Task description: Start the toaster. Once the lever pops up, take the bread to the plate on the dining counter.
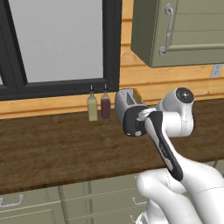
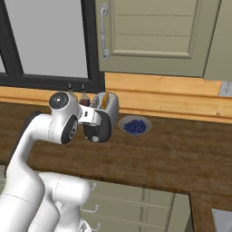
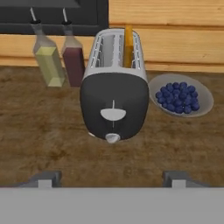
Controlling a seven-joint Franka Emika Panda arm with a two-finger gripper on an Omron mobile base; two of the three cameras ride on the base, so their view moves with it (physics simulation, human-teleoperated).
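The silver-grey toaster [image 3: 114, 87] stands on the dark wood worktop with its black end panel facing my hand; it also appears as the toaster [image 1: 126, 101] and the toaster [image 2: 105, 118]. On that panel the pale lever [image 3: 113, 114] sits at mid height, a short stretch of slot showing above it and the round knob [image 3: 112, 138] below. A bread [image 3: 128, 43] slice stands on edge in the right slot, its top poking out. My gripper [image 3: 110, 179] is open and holds nothing, a short way in front of the panel. The plate and the dining counter are out of view.
Two condiment bottles, yellow [image 3: 49, 61] and dark red [image 3: 72, 59], stand just left of the toaster. A grey bowl of blueberries [image 3: 180, 95] sits to its right. A window frame [image 1: 113, 43] and an upper cabinet [image 1: 183, 30] rise behind; drawers [image 1: 30, 203] run below the worktop.
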